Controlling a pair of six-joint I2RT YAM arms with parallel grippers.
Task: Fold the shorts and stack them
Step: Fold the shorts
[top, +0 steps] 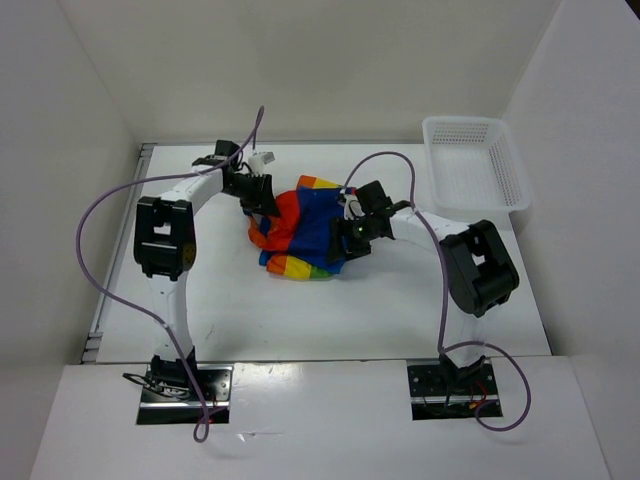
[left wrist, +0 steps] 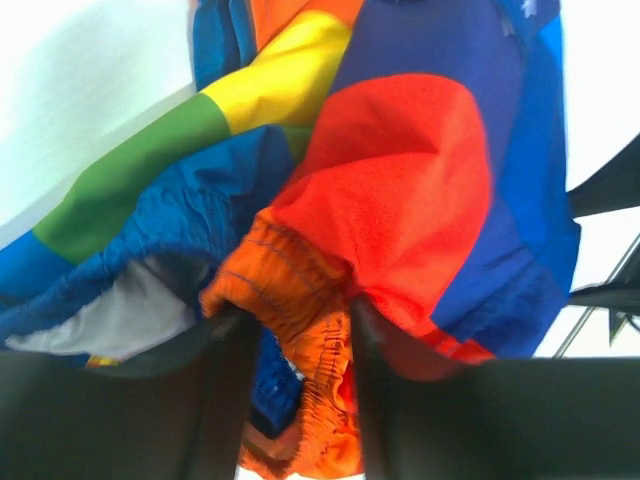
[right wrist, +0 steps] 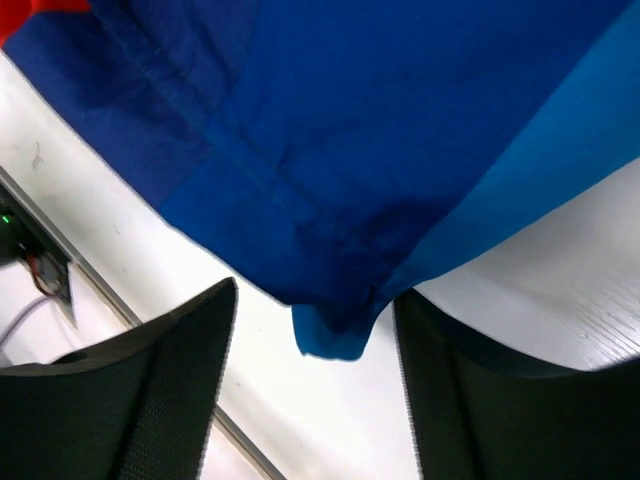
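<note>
Left gripper [left wrist: 295, 335] closing on the orange waistband [left wrist: 290, 290], right gripper [right wrist: 312, 295] with jaws apart astride a blue hem corner [right wrist: 335, 335], of the shorts [top: 305, 225] crumpled mid-table [top: 330, 310]; closing beside the hem, the right may miss and the cloth slip free.

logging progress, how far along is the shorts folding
Nothing looks done: the shorts lie crumpled mid-table. In hand: the left fingers are closing on the orange waistband; the right fingers stand open around a blue corner. Left: spreading flat, folding, stacking.
</note>
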